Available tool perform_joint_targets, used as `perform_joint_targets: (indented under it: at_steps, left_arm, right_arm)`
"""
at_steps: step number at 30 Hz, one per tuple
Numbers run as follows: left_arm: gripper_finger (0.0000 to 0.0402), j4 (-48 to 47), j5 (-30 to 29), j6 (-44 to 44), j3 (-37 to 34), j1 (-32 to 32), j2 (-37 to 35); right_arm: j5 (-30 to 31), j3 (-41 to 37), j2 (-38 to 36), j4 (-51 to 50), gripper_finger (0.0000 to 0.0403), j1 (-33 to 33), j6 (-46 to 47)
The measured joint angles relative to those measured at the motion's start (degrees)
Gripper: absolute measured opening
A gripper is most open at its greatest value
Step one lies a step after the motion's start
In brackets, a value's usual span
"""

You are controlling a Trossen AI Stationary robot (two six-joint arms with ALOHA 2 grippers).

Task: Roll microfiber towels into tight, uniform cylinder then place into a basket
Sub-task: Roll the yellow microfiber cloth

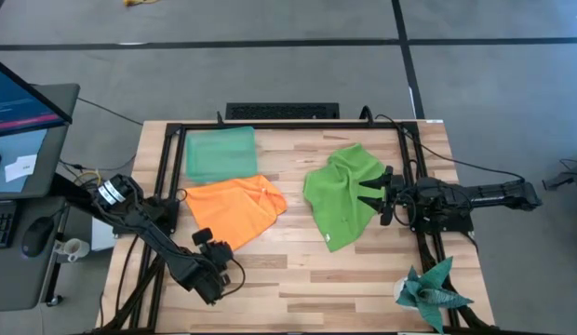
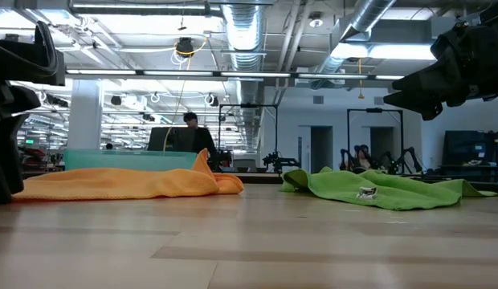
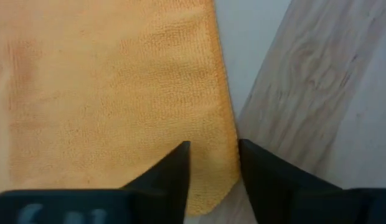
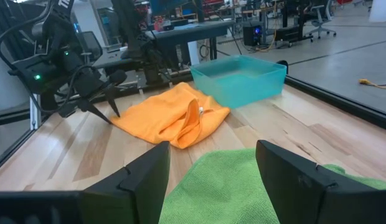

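The orange towel (image 1: 234, 209) lies crumpled on the table left of centre, with a raised fold along its right side (image 4: 196, 118). The green towel (image 1: 342, 195) lies loosely bunched right of centre. The teal basket (image 1: 220, 152) stands behind the orange towel and holds nothing that I can see. My left gripper (image 1: 211, 240) is open and low at the orange towel's near corner (image 3: 211, 186), with a finger on either side of the corner's edge. My right gripper (image 1: 366, 191) is open and empty, well above the green towel (image 2: 418, 92). My left gripper comes slanting down from the table's near side at the orange towel's near corner (image 3: 221, 177). Its open fingers (image 3: 174, 168) stand astride the hem. I cannot tell whether they touch the cloth. The towel lies flat on the table there.
A spiky teal star-shaped object (image 1: 433, 290) sits at the table's near right corner. Black frame rails (image 1: 167, 177) run along the table's left and right sides. Bare wood (image 1: 307, 270) shows between the towels and along the near edge. A person (image 2: 193, 132) shows far behind the table.
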Motion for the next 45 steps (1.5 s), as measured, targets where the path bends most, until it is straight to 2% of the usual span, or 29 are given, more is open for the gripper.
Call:
perform_joint_targets:
  at_steps: [5,7,11,19,26,31,38,45]
  left_arm:
    - [0.0024,1.2,-0.5,1.5,-0.1,0.0,0.1]
    - [0.0007,2.4,-0.9,2.0,-0.2,0.0,0.1]
    - [0.0008,2.6,-1.1,2.4,1.6,-0.1,0.4]
    - [0.0003,2.6,-0.8,8.3,10.0,-1.1,0.4]
    - [0.0004,-3.1,-0.4,9.4,15.0,-2.4,0.3]
    - [0.0004,-4.6,1.3,7.9,15.5,-3.8,0.3]
    - [0.0004,-6.2,3.8,3.9,15.5,-4.9,0.2]
    - [0.0004,-8.6,7.0,-0.1,15.6,-5.0,0.2]
  right_arm:
    - [0.0,0.0,0.0,0.0,0.026,0.0,0.0]
    - [0.0,0.0,0.0,0.0,0.026,0.0,0.0]
    - [0.0,0.0,0.0,0.0,0.026,0.0,0.0]
    - [0.0,0.0,0.0,0.0,0.026,0.0,0.0]
    - [0.0,0.0,0.0,0.0,0.026,0.0,0.0]
    - [0.0,-0.1,0.0,0.9,0.026,0.0,0.7]
    - [0.0,-0.1,0.0,2.8,0.026,-0.5,14.8]
    - [0.0,-0.1,0.0,9.7,0.026,-0.4,15.4]
